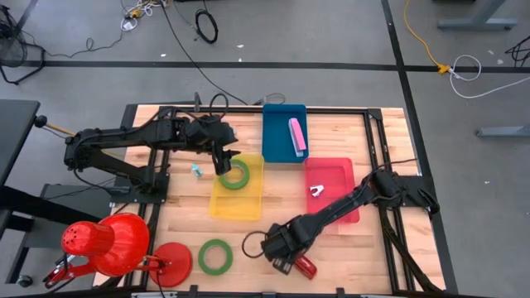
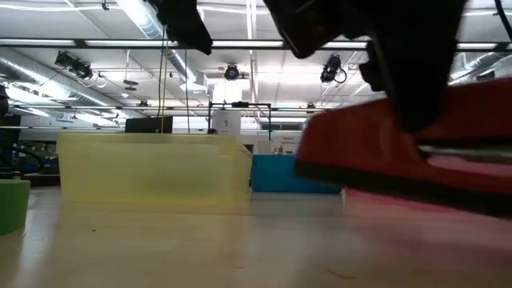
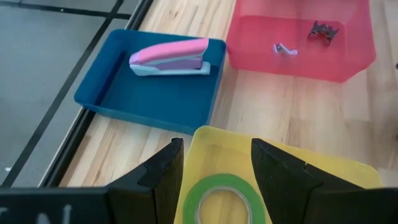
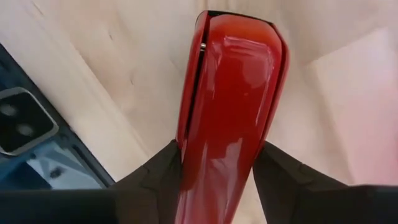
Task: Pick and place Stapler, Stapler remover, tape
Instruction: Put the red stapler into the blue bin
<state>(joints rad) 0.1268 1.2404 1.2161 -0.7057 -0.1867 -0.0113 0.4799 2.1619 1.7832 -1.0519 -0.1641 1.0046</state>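
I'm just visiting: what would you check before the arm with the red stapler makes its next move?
1. Right gripper fingers either side of the glossy red stapler: ok.
2. Stapler clear of the wooden table: ok.
3. Blue plastic tray has room beside the pink stapler: ok.
4. Left gripper away from that tray, over the yellow tray holding a green tape roll: ok.
5. Second green tape roll off the path: ok.

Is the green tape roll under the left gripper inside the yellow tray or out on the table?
Inside. The green tape roll lies within the yellow tray; the left wrist view shows it between the fingers.
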